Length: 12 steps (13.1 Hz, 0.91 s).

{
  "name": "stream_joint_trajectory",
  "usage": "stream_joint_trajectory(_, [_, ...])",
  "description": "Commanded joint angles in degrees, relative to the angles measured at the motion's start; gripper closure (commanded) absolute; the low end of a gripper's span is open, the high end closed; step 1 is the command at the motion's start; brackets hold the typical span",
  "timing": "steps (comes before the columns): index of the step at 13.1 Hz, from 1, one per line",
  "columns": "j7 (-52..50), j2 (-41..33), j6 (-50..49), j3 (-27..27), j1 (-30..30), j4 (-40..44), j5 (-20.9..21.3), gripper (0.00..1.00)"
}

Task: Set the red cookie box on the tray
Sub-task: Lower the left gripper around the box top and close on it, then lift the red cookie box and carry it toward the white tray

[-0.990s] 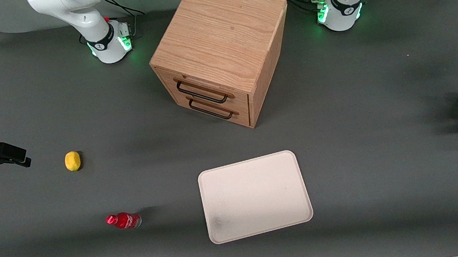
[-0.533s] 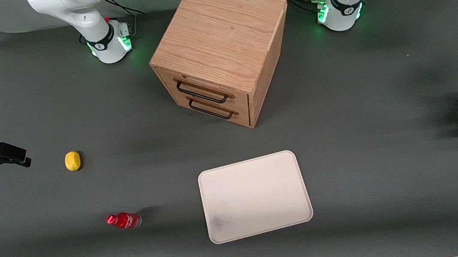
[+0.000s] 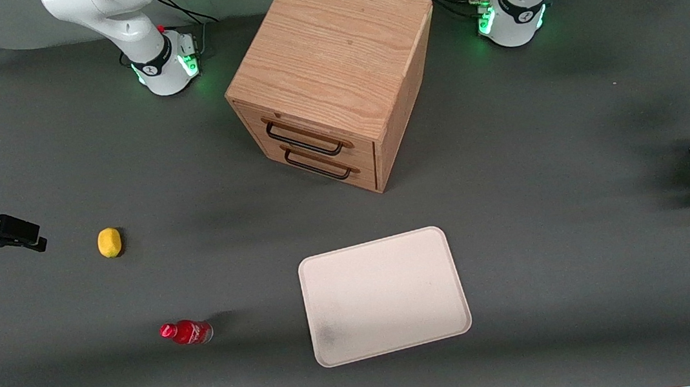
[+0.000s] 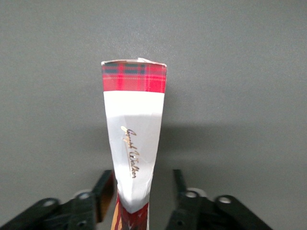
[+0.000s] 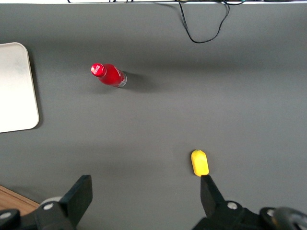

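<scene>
Since a second ago our gripper [image 4: 139,201] has slid over the red cookie box [image 4: 134,143], open astride its thin, probably light, crushable carton.

You can see gold script on the box's [image 4: 134,148] white panel, too cursive to read. A barcode shows on it in the front view.

The dark grey worktop [image 5: 158,115] carries a small red bottle with a red cap [image 5: 108,75], standing upright. A rounded corner of the flat cream-white tray [image 5: 17,91] shows at nine o'clock from the bottle. A small yellow lemon-shaped object [image 5: 200,163] sits at about four o'clock from the bottle, well apart. A thin black cable [image 5: 201,24] loops at one o'clock.
</scene>
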Motion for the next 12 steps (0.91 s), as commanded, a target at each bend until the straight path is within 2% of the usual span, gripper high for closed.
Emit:
stream_joint_trajectory(1, [1.5, 0.1, -0.4, 0.2, -0.1, 1.4, 0.0, 1.00])
stream_joint_trajectory(3, [2.1, -0.4, -0.8, 0.2, -0.2, 1.7, 0.1, 1.00])
stream_joint_trajectory(6, [1.9, -2.4, -8.9, 0.2, -0.7, 5.3, 0.4, 1.00])
stream_joint_trajectory(12, [1.9, -12.8, -23.6, 0.3, -1.5, 7.3, 2.9, 1.00])
